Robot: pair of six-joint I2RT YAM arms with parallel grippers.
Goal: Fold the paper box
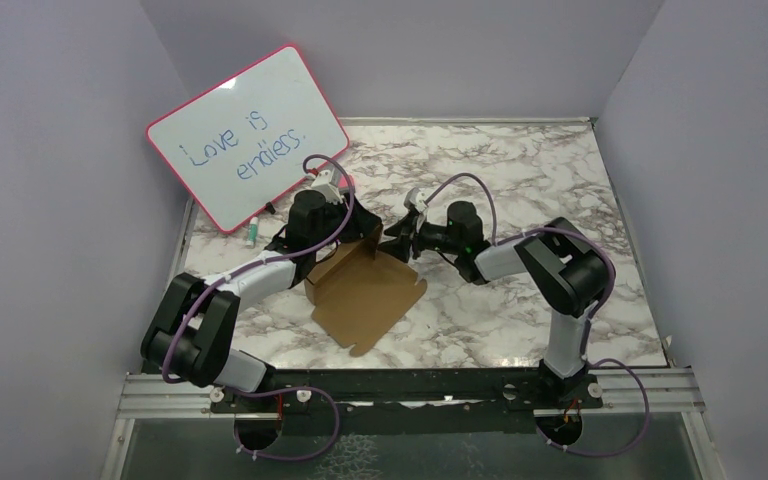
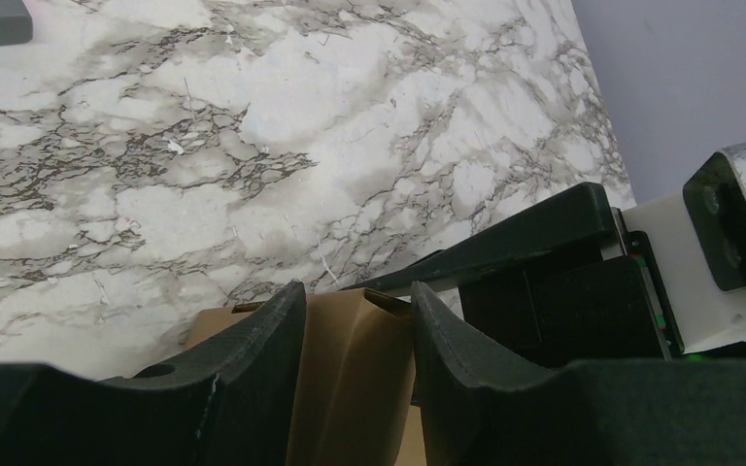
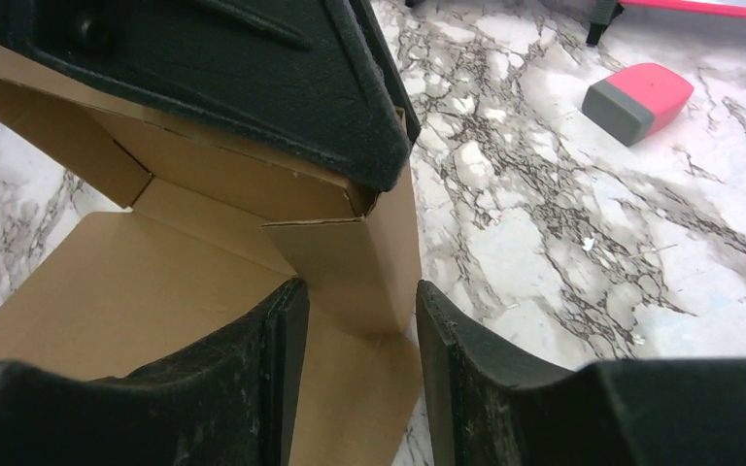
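One brown paper box, one left hand, one right hand, one whiteboard.

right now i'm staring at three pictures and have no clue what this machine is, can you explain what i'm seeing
Two robot arms, the left arm and the right arm, are fixed at the edge of a marble table. One picture looks down from above; the other two come from a camera on each wrist. A half-folded brown paper box lies between them. The left pincer has a raised wall of it between its fingers; the right pincer is open at a corner. A whiteboard, a marker and an eraser are further back.
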